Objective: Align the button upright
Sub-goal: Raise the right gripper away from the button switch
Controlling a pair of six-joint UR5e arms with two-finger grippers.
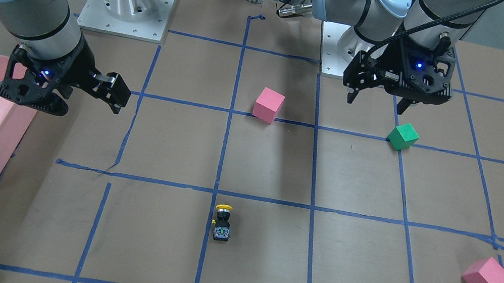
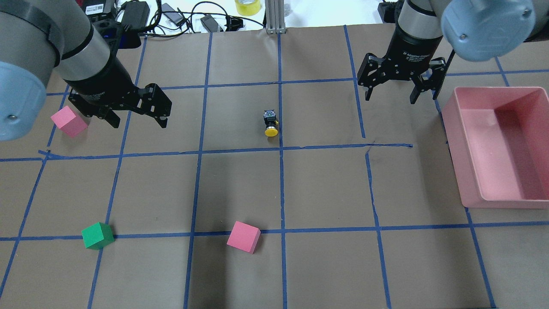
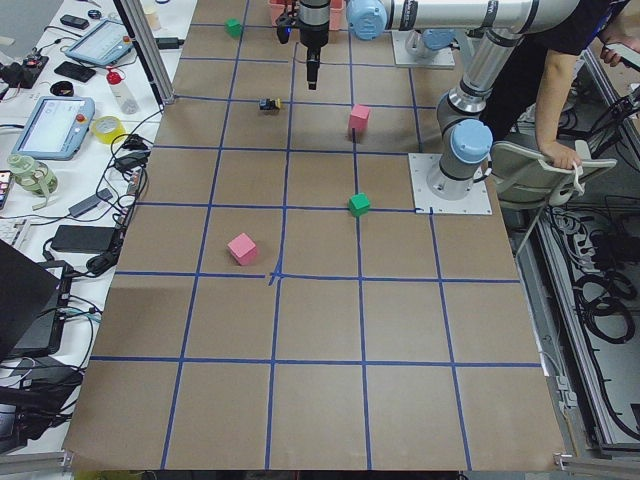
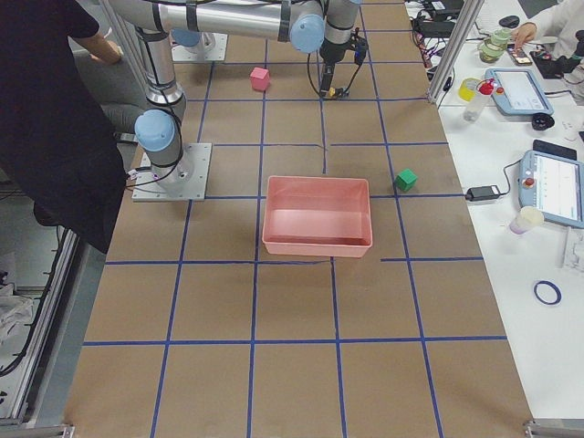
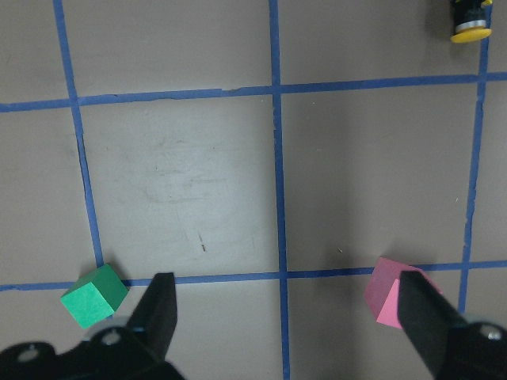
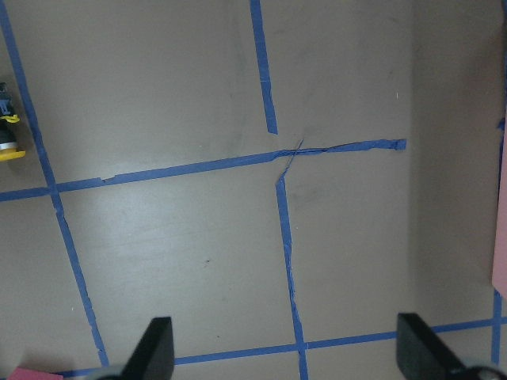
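Observation:
The button (image 2: 270, 123) lies on its side on the brown paper near the table's middle, yellow cap toward the robot and grey base block away. It also shows in the front view (image 1: 222, 222), at the top right of the left wrist view (image 5: 470, 20) and at the left edge of the right wrist view (image 6: 8, 127). My left gripper (image 2: 138, 122) hangs open and empty above the table, to the button's left. My right gripper (image 2: 390, 98) hangs open and empty, to the button's right.
A pink bin (image 2: 502, 201) stands at the right, beside the right gripper. A pink cube (image 2: 68, 121) sits just left of the left gripper. A green cube (image 2: 98, 235) and another pink cube (image 2: 243, 237) lie nearer the robot. Blue tape lines grid the table.

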